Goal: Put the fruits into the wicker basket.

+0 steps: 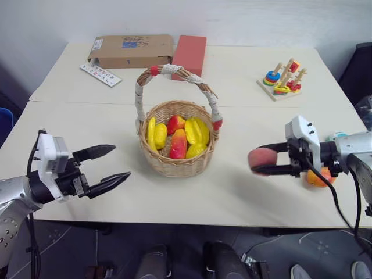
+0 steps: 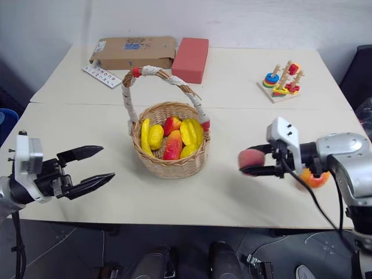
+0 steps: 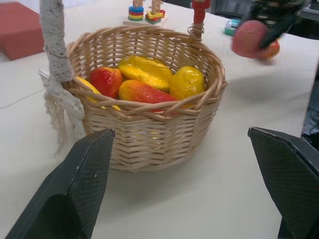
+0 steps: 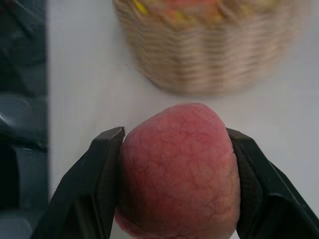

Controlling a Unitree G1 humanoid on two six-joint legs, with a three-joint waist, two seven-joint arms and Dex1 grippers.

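Right wrist view puts the pink peach [image 4: 177, 172] squarely between the right claw's [image 4: 177, 174] two black fingers, pinched on both flanks, with the wicker basket [image 4: 209, 55] straight ahead across a strip of bare table [image 4: 84, 74]. From the head views the basket [image 1: 177, 157] sits mid-table, already loaded with yellow and red fruits [image 1: 177, 136], its wrapped arched handle [image 1: 174, 72] rising over the rim. The peach [image 1: 261, 160] hangs to the right of the basket, off the table, and an orange mango [image 1: 318, 179] lies on the table farther right of the basket, just behind the right claw. The left claw [image 1: 110, 165] is on the basket's left, jaws spread wide and empty, aimed at it. The risk, as I judge it, is twofold: the round peach is held only by two narrow pads and could roll out on the way over, and a low approach could knock the rim or catch the handle, shoving the light basket. The left wrist view shows how full the basket [image 3: 149, 134] is, so a dropped peach might bounce off the heap; the right wrist view confirms the grip.
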